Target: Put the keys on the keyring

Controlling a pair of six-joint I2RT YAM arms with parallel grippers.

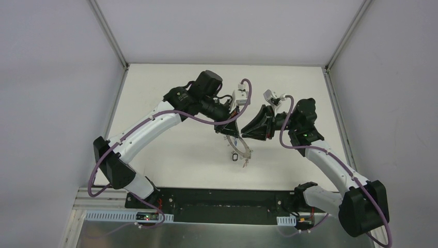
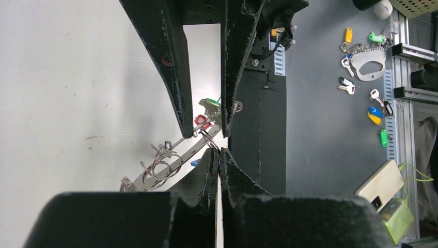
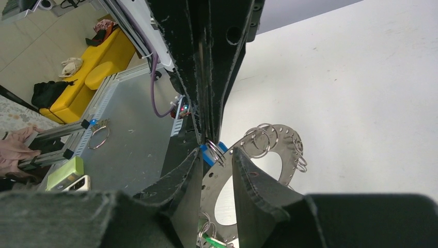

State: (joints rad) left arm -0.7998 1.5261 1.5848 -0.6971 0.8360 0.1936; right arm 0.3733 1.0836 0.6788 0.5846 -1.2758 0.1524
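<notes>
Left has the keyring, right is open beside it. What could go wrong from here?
1. The left gripper pinches the keyring only at its rim; a nudge could twist it loose.
2. The right gripper stands open, tip to tip with the left; advancing may knock the fingers together.
3. A blue tag sits by the right jaws; closing could snag it.

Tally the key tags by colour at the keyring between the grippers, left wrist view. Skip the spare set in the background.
Green tag: 1
Red tag: 1
Blue tag: 1
Total: 3 showing at the keyring; others may be hidden in this view.
</notes>
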